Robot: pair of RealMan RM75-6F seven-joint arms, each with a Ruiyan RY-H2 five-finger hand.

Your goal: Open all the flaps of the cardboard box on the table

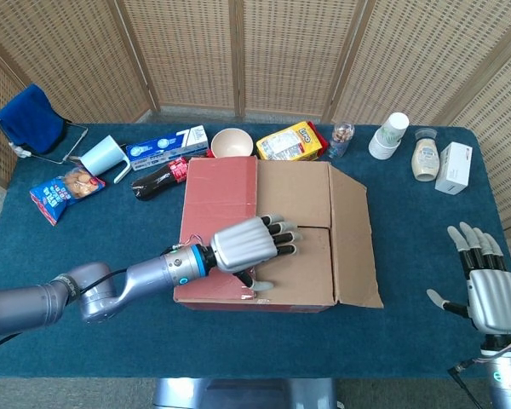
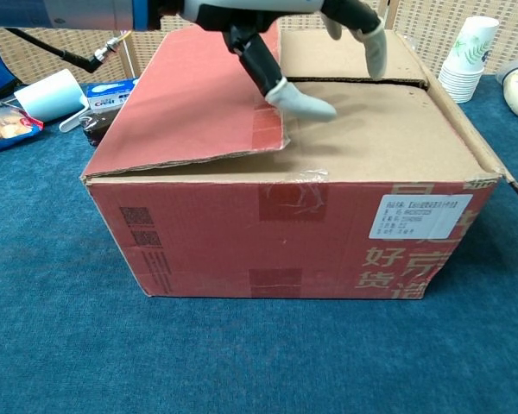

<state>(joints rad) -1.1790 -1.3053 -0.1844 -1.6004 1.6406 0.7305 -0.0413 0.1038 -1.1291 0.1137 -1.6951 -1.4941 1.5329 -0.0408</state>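
One flap is what I'm working on: the red flap (image 1: 220, 204) lying over the left half of the cardboard box (image 2: 302, 216), which sits mid-table on the blue table (image 1: 94, 341). My left hand (image 1: 249, 248) hovers over the box top near that flap's free edge, fingers (image 2: 302, 99) spread and holding nothing, the thumb tip pointing down just beyond the flap's corner. The flap's near edge looks slightly lifted in the chest view, so I judge the next move is to hook fingertips under that edge and swing it outward to the left. On the right side one flap (image 1: 354, 239) already lies folded out; the two plain brown flaps (image 1: 294, 230) beneath remain shut. My right hand (image 1: 485, 285) waits well apart at the table's right edge, open and empty.

Behind the box stand a bowl (image 1: 232, 142), a yellow snack box (image 1: 290, 141) and a cola bottle (image 1: 157, 179) close to the left rear corner; the swinging flap could knock that bottle.
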